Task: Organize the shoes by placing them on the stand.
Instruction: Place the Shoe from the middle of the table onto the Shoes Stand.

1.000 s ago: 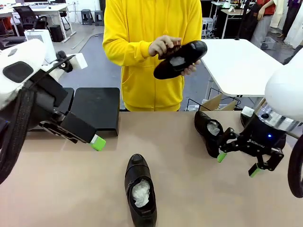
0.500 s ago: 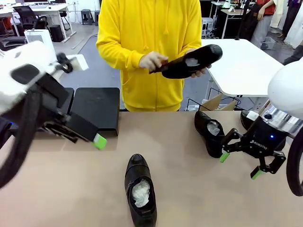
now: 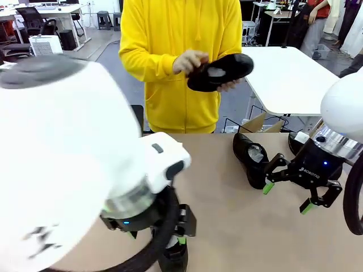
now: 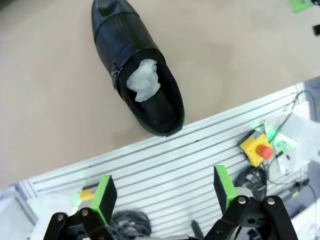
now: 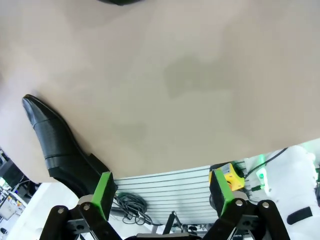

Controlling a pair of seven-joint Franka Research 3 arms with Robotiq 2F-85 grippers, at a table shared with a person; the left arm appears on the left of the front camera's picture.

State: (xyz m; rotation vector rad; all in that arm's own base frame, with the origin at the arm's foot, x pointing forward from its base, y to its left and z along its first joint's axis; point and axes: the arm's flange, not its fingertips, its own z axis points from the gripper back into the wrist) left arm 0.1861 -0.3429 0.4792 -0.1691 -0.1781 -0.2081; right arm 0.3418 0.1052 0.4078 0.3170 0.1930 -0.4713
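Left wrist view has the left gripper (image 4: 164, 190) spread wide and empty, hanging just past the near edge of the table (image 4: 50, 110). The paper-stuffed shoe (image 4: 125, 50) lies on the table just ahead of it, heel toward the pads. A second ago this arm sat back at the left by the stand (image 3: 138, 118). It has since swung to the middle, and its white body now hides all but a black sliver of that rack. I judge this to be the approach for a first pick, with no grasp begun. The right gripper (image 3: 287, 198) is also open and has barely shifted beside another shoe (image 3: 249, 156). Across the table, the person's hands (image 3: 190, 61) hold a third shoe (image 3: 224, 69).
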